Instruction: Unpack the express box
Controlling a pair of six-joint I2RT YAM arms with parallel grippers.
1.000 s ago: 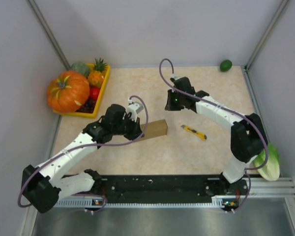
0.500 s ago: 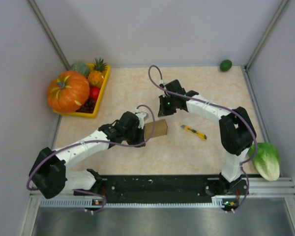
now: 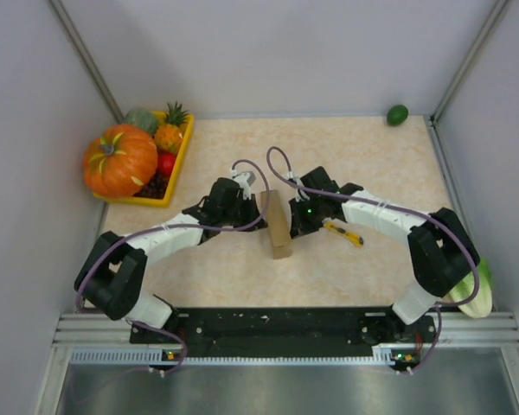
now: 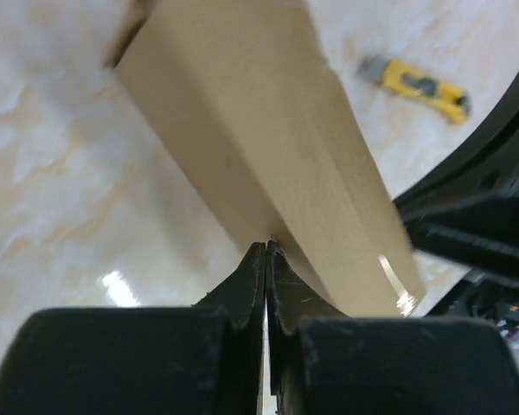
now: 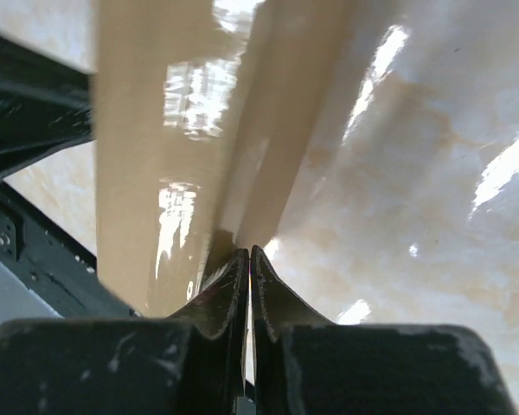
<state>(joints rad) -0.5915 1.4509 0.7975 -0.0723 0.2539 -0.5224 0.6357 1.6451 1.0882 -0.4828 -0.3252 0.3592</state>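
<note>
From above, the express box (image 3: pixel 278 226) lay on the table (image 3: pixel 372 164) between the left gripper (image 3: pixel 257 207) and the right gripper (image 3: pixel 294 223), probably to hold it steady. The left wrist view showed fingers pressed together, empty, tips touching the box. The right wrist view showed the same.

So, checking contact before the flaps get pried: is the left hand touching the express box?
Touching. In the left wrist view the left hand, shut, has its tips against the express box, no gap between.
</note>
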